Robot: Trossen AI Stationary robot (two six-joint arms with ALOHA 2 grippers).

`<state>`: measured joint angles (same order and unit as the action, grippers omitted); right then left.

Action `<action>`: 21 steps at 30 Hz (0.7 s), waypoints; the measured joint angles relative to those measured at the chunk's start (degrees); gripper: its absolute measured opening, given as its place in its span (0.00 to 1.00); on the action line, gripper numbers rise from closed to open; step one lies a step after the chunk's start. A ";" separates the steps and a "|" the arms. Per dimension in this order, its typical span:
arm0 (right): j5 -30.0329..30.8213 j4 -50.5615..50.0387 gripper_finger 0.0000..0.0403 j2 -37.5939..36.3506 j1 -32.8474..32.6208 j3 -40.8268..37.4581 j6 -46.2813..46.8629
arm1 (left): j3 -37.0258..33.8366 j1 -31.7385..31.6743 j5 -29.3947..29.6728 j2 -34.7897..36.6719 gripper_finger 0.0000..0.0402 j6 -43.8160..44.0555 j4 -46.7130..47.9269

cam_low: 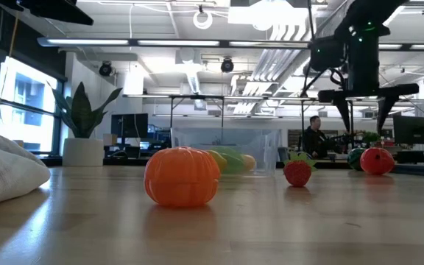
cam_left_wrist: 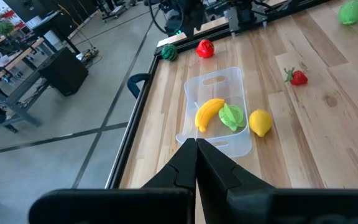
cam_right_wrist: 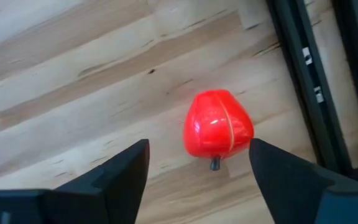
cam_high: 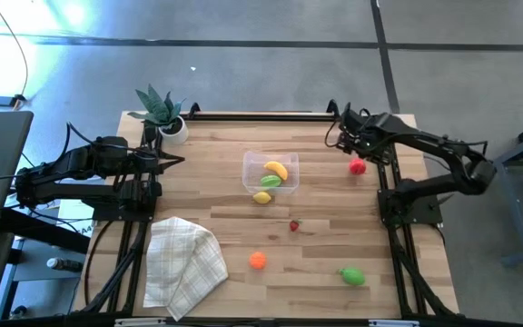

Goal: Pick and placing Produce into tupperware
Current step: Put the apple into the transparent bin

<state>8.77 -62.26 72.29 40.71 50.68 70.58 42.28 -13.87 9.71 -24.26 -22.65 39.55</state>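
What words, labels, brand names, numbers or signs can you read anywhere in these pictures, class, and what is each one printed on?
None can be read.
Clear tub, toy fruit and checked cloth: no print shows.
Screens in the room behind: too small and blurred to read.
Both arms: no legible marking.

Bright ceiling lights, window glare at the high view's corner, blurred low-view foreground.
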 joint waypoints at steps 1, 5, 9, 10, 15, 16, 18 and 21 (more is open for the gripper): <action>-0.20 0.59 0.69 -0.46 0.00 -0.88 0.35 | -0.02 0.02 -0.01 0.00 0.00 0.00 -0.02; -2.08 1.32 0.74 -1.60 -0.02 -3.85 2.31 | 0.00 0.00 -0.01 0.00 0.00 0.00 -0.02; -2.41 3.56 0.76 -2.10 0.00 -5.82 2.63 | -0.01 0.00 -0.01 0.00 0.00 0.00 -0.02; -2.39 3.91 0.76 -2.12 0.00 -6.40 2.67 | -0.01 0.00 -0.01 0.01 0.00 0.00 -0.02; -3.27 7.48 0.76 -2.14 -0.01 -9.83 3.33 | 0.00 0.02 0.01 -0.01 0.00 0.00 0.00; -3.34 8.19 0.76 -2.20 -0.02 -10.35 3.63 | 0.00 0.02 -0.01 0.01 0.00 0.00 -0.02; -3.22 9.88 0.76 -2.30 0.00 -11.18 3.94 | 0.00 0.02 -0.01 -0.01 0.00 0.00 -0.01; -3.20 10.77 0.76 -2.30 0.00 -11.90 3.92 | 0.00 0.00 0.01 -0.01 0.00 0.01 0.00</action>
<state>5.56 -51.49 70.00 40.71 38.79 74.50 42.28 -13.87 9.72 -24.27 -22.64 39.55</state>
